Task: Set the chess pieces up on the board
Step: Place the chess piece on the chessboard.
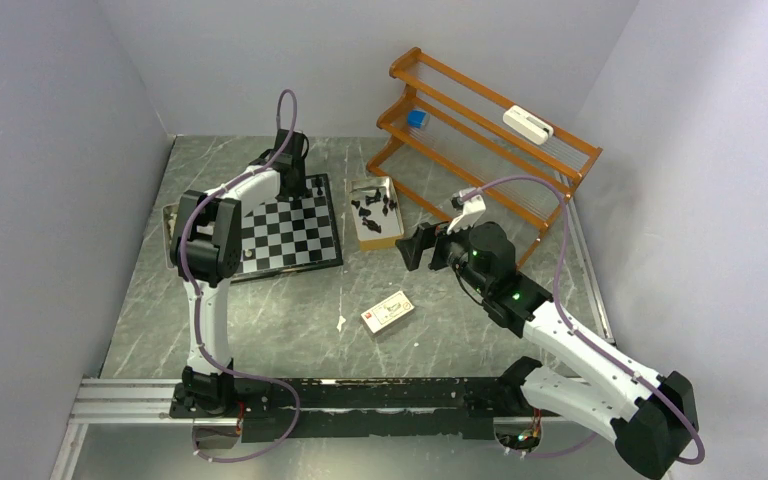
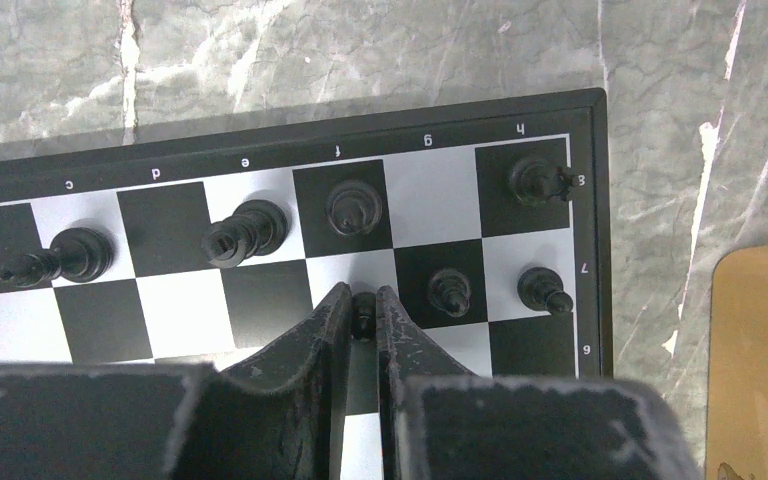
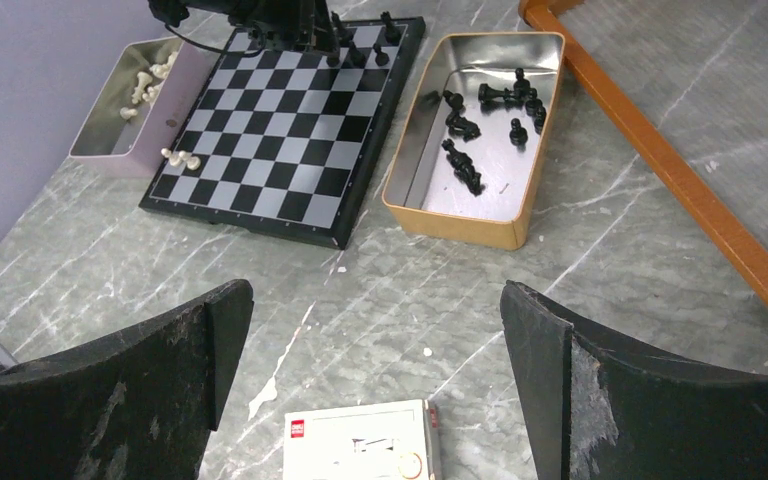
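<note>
The chess pieces (image 2: 245,232) are split three ways. Pale ones sit in a grey tin (image 3: 110,125) at the upper left of the right wrist view, with two more (image 3: 178,158) at the board's left edge. A handful of black ones stand along the far rows of the board (image 3: 280,150), and the rest lie in a tan tin (image 3: 460,232) just right of it. Over the board's far right corner the left gripper (image 2: 363,300) is clenched on a black pawn (image 2: 363,315) over a white square in the second row; whether its base touches down I cannot tell. The main hazard stands just to the right: another pawn (image 2: 450,290) occupies the next square, close beside the right-hand finger, so jaws that spread wide could topple it or shove it off centre. Above in that frame a taller piece (image 2: 352,208) stands one square beyond, and a lift-out that drifts forward could clip it. The held pawn could also cling to one pad and tip as the jaws part. Further right, the right gripper (image 3: 375,300) hangs spread wide and empty above the table (image 3: 610,250) near a small card box (image 3: 360,440). Reaching for the tan tin, it could meet the left arm (image 1: 250,190) over that corner.
</note>
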Controlling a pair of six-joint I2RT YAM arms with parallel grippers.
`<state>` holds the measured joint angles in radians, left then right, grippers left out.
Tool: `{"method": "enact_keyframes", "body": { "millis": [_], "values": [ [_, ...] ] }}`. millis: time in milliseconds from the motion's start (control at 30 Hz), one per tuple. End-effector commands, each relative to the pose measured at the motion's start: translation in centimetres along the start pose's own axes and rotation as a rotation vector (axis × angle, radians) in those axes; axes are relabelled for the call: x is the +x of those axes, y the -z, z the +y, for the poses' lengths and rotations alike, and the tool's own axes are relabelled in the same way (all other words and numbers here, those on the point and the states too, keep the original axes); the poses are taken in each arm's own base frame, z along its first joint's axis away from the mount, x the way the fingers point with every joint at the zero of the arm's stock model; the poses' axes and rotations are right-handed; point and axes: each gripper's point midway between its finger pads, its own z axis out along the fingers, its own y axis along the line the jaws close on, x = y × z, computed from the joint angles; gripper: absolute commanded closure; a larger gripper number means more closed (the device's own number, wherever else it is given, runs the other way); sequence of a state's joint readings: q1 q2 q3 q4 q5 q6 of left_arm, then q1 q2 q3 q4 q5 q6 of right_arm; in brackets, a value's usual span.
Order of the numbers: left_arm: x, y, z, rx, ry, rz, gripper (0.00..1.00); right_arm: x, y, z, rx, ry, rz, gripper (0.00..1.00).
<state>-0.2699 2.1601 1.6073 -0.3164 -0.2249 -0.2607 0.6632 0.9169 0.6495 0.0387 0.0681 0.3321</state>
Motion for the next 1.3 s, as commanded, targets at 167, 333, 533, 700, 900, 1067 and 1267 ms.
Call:
{"method": "enact_keyframes", "body": {
  "millis": [167,333,533,700,900,1067,1267],
  "values": [
    [0.5,-1.2,0.9,-0.034,-0.014,0.012,0.78,-1.5,0.5,0.2,-0.002,0.008,-0.050,0.00],
    [0.3,-1.2,0.8,-0.030,-0.018,0.017,0.72,-1.5,0.7,0.2,-0.005,0.008,-0.051,0.00],
    [-0.1,-0.7,0.6,-0.016,-0.017,0.010,0.71,-1.6,0.7,0.3,-0.006,0.008,-0.052,0.00],
    [-1.6,0.6,0.3,0.002,-0.009,-0.018,0.70,-1.7,0.7,0.3,-0.005,0.008,-0.054,0.00],
    [-3.7,2.7,-0.8,0.068,0.004,-0.055,0.69,-1.6,0.7,0.2,-0.003,0.006,-0.053,0.00],
    [-4.9,4.1,-1.1,0.084,0.016,-0.073,0.68,-1.6,0.6,0.3,-0.009,0.006,-0.053,0.00],
    [-5.5,4.7,-0.3,0.041,0.014,-0.084,0.67,-1.9,0.8,0.3,-0.008,0.006,-0.061,0.00]
  ]
}}
